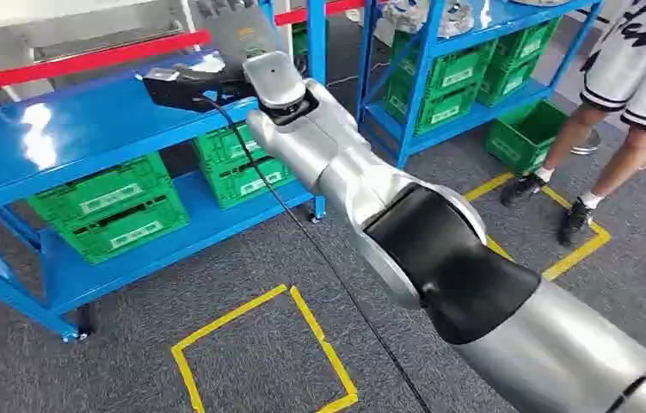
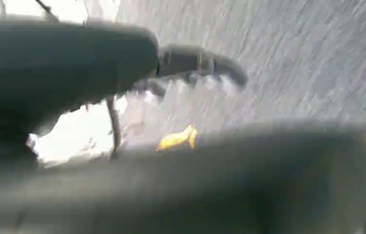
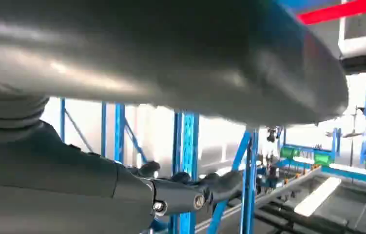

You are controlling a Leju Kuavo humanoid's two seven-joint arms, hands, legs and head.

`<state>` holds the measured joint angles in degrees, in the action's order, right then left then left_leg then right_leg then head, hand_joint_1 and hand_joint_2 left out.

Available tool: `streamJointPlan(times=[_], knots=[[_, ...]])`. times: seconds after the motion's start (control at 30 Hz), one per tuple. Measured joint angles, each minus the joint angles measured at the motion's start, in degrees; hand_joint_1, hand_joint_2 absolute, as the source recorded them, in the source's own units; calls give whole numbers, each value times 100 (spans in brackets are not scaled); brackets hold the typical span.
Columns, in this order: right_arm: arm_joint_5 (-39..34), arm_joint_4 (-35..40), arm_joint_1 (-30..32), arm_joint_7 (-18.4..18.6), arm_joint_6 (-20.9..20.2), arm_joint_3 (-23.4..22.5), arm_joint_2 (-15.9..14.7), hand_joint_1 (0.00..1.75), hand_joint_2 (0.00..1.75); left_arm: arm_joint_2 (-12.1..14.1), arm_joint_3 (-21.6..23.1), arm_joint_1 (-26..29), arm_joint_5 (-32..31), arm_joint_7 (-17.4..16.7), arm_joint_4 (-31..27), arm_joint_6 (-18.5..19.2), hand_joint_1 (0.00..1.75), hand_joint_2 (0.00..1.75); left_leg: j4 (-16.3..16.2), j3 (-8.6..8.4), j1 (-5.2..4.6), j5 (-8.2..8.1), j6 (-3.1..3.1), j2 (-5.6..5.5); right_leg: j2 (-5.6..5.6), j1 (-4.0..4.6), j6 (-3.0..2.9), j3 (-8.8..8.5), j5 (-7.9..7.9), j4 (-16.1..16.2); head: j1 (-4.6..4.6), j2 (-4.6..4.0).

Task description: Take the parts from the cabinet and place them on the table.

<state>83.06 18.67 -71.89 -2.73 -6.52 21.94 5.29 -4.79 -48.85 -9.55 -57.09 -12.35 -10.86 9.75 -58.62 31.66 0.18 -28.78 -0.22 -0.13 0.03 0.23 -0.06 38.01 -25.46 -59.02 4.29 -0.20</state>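
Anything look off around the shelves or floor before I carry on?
One green crate sits on the carpet beside the far blue rack rather than shelved like the rest, and a person stands close by it. No spills or damage visible. The left wrist view is too blurred to check.

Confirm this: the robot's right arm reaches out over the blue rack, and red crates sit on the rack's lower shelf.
Not quite. The crates on the blue rack's lower shelf are green, not red, as the head view shows. The right arm does reach out over the rack.
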Motion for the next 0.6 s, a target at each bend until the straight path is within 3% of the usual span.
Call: streamJointPlan(times=[0.03,0.1,0.17,0.27,0.3,0.33,0.37,0.43,0.47,0.5,0.53,0.57,0.6], knots=[[-20,0,26,2,11,4,13,0,0,-2,-2,-7,0,-2,0,0,0,0,17,-18,-1,-27,-38,10,3,4,-34,-33,136,29,6,0],[-70,-2,76,2,53,28,13,0,0,-15,-13,16,-31,-9,4,0,0,0,-47,-86,-16,10,-112,6,15,-33,-116,-133,129,50,17,0],[-138,-2,92,-37,101,59,35,0,0,-26,-33,12,-52,-20,6,4,0,0,-366,60,3,-91,-150,3,10,-76,-177,-234,102,88,-20,0],[-190,-4,200,-74,112,138,63,0,0,-28,-48,-1,-63,-9,6,4,0,0,-1510,798,46,-522,-261,2,29,-81,-200,-289,26,87,-29,0],[-201,-4,275,-74,107,146,66,0,0,-31,-59,7,-66,-4,6,4,0,0,-1705,990,58,-569,-279,3,35,-84,-186,-320,-9,86,-35,0],[-212,-4,346,-72,98,173,66,0,0,-31,-77,19,-79,4,6,4,0,0,-1615,1039,75,-433,-290,5,38,-93,-165,-367,-52,84,-35,0],[-223,-4,382,-70,88,195,66,0,0,-28,-83,25,-92,11,6,4,0,0,-1311,967,88,-172,-295,5,41,-109,-140,-412,-91,75,-31,0],[-267,-4,392,-68,72,236,72,0,0,-26,-85,28,-103,17,6,4,0,0,-299,605,123,524,-319,11,40,-152,-73,-514,-189,44,-35,0],[-278,-4,390,-66,68,242,74,0,0,-48,-87,37,-111,17,17,4,0,0,-107,539,123,517,-362,-10,44,-142,-29,-530,-222,41,-42,0],[-293,-4,381,-68,50,254,77,0,0,-44,-92,17,-114,31,17,4,0,0,-8,546,72,298,-237,13,44,-123,14,-501,-224,41,-114,0],[-308,-4,398,-66,42,271,77,0,0,-44,-94,18,-116,28,15,4,0,0,-29,506,64,394,-163,17,48,-118,53,-498,-248,62,-90,0],[-317,-4,427,-70,40,278,77,0,0,-44,-94,39,-118,22,15,4,0,0,-34,512,84,410,-101,10,50,-103,107,-527,-226,18,-86,0],[-321,-4,436,-68,33,282,77,0,0,-48,-98,46,-120,15,15,4,0,0,-39,472,74,395,-59,8,45,-109,122,-561,-240,43,-77,0]])
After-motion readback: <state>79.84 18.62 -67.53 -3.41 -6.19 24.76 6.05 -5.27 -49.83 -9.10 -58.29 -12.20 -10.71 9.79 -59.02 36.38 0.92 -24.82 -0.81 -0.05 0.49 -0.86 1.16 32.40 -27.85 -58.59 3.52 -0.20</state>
